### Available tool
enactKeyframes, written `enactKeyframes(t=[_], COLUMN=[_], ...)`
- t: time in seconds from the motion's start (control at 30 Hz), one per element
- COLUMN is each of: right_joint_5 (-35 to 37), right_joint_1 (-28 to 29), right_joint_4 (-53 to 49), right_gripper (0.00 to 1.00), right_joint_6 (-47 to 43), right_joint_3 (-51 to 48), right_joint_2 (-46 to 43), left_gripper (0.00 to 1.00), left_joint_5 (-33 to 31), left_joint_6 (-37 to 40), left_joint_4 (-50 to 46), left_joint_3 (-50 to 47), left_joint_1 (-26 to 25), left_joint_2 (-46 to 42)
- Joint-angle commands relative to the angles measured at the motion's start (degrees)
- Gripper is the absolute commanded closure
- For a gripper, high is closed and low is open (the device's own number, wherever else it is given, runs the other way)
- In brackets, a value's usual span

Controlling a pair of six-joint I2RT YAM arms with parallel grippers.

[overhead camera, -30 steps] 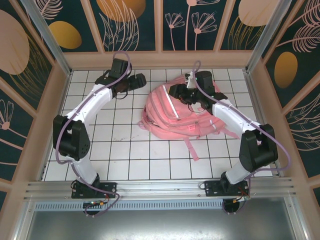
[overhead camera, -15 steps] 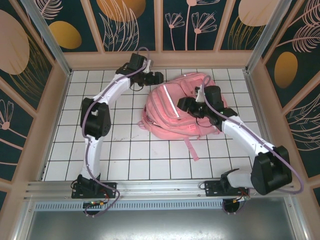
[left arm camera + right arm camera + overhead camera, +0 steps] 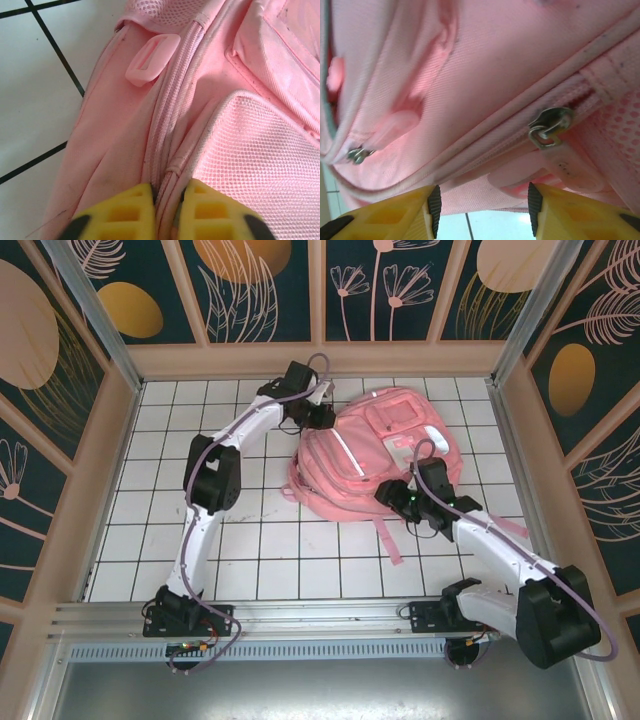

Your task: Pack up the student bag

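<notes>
Item: student bag (image 3: 375,455), pink, lying on the tiled bench (image 3: 250,540) between both pincers
Left pincer (image 3: 167,200): closed, nipping the bag's zip seam at its tips
Right pincer (image 3: 482,200): jaws parted, holding nothing; metal zip slider (image 3: 549,127) just beyond its right finger
Progress: judged early; compartments look zipped, so opening and filling remain

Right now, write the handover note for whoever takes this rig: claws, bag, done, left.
Left claw: shut, pinching the student bag at a zip seam on its far left edge.
Right claw: open, at the bag's near edge, close to a metal zip pull, holding nothing.
Bag: lying flat on the tiled table.
Done: left grip taken.
To do: zips seen look closed; open the bag, then pack.
</notes>
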Motion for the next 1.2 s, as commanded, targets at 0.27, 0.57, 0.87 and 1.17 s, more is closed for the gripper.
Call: enactKeyframes(t=[0.27, 0.57, 0.87, 1.17], right_joint_5=[3.4, 1.2, -4.3, -8.3], right_joint_1=[-5.1, -6.6, -7.2, -6.4], right_joint_4=[2.7, 2.5, -0.4, -4.4], right_gripper=[0.55, 0.57, 0.57, 0.57], right_joint_6=[-7.9, -15.2, -19.5, -21.3], right_joint_3=[9.5, 26.4, 46.2, 61.5], right_joint_2=[15.3, 33.4, 50.2, 60.4], left_gripper=[1.00, 1.00, 1.00, 0.93], left_joint_5=[-13.5, -7.4, -7.8, -4.8], left_joint_6=[-0.7, -12.4, -26.0, -30.5], left_joint_4=[5.3, 14.3, 19.9, 22.1], left_joint_3=[-32.8, -56.2, -59.3, -47.7], left_joint_1=[-0.8, -2.4, -12.5, -20.5], left_joint_2=[-21.7, -37.9, -41.4, -31.7])
